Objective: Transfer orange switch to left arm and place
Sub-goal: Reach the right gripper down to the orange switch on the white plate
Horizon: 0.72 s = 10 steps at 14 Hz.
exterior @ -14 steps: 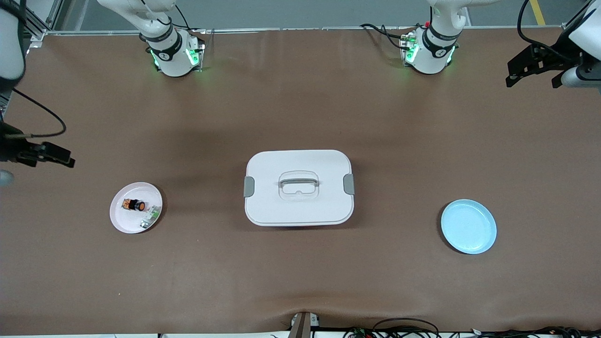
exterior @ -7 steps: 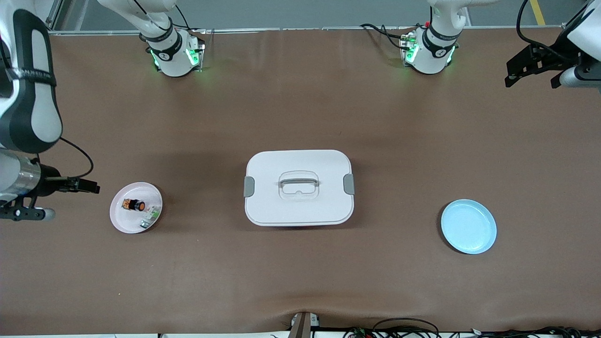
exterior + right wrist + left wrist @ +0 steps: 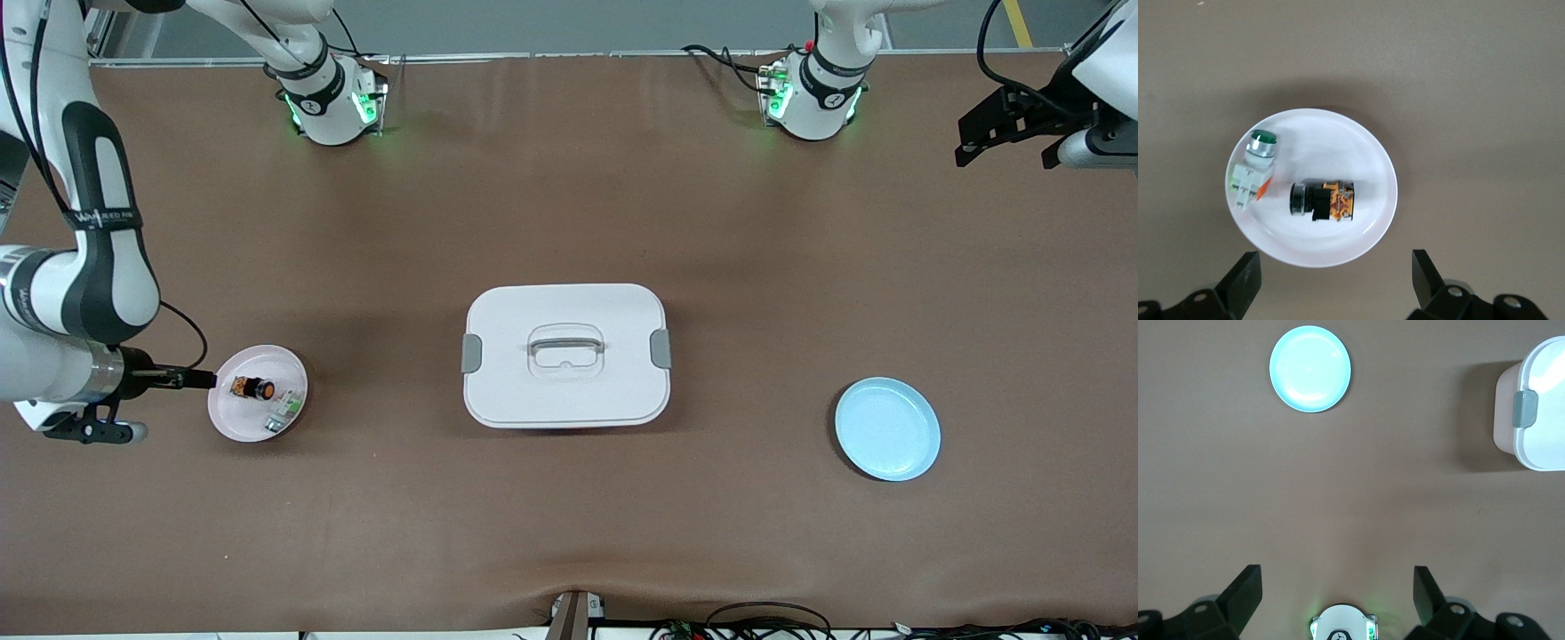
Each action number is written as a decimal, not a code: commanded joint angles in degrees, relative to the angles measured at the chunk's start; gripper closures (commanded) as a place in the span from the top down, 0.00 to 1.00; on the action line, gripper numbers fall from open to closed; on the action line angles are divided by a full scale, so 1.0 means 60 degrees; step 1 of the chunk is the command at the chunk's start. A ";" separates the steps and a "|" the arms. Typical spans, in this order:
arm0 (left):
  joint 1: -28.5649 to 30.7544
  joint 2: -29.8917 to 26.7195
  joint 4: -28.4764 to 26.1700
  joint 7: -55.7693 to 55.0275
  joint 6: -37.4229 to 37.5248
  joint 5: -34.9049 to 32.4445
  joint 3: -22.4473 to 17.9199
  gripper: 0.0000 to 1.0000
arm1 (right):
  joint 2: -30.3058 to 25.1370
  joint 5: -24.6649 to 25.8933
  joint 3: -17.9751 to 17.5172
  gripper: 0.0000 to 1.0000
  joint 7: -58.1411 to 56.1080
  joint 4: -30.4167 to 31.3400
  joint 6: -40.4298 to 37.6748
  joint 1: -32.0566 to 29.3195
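Note:
The orange switch point(image 3: 252, 388) lies on its side in the pink plate point(image 3: 233, 418), toward the right arm's end of the table. In the right wrist view the switch point(image 3: 1323, 201) lies near the plate's middle. My right gripper point(image 3: 200, 380) is open and empty, above the plate's rim at the right arm's end; in its wrist view the whole plate lies ahead of the fingers. The white box point(image 3: 569, 400) stands shut at the table's middle. My left gripper point(image 3: 1009, 147) waits open and empty, high over the left arm's end of the table; its wrist view shows its fingers point(image 3: 1336, 583) wide apart.
A green-and-white component point(image 3: 284, 411) lies in the pink plate beside the switch, also in the right wrist view point(image 3: 1253, 170). A blue plate point(image 3: 887, 429) sits toward the left arm's end; the left wrist view shows it point(image 3: 1310, 369) and one latch end of the box point(image 3: 1538, 407).
My right arm has swung in from the table's end and brought its gripper to the pink plate's rim. The left arm has barely moved.

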<state>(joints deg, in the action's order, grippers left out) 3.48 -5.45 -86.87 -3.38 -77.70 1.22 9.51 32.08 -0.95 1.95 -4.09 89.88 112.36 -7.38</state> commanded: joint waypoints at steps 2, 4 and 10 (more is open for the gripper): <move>0.0035 0.0044 0.0167 0.0138 0.0117 -0.0145 0.0041 1.00 | 0.0628 -0.0527 -0.0106 1.00 0.0051 -0.0127 0.0462 -0.0280; -0.0009 0.0029 0.0153 0.0138 0.0117 -0.0160 0.0056 1.00 | 0.0760 -0.0706 -0.0106 1.00 0.0066 -0.0127 0.0448 -0.0265; -0.0009 0.0058 0.0138 0.0138 0.0117 -0.0306 0.0144 1.00 | 0.0849 -0.0721 -0.0106 1.00 0.0242 0.0502 0.1208 -0.0163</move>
<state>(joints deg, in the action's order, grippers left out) 3.26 -5.42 -86.90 -3.36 -77.69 0.74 9.89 37.47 -4.59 1.72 -3.54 91.11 117.76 -8.23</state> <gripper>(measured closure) 0.000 0.000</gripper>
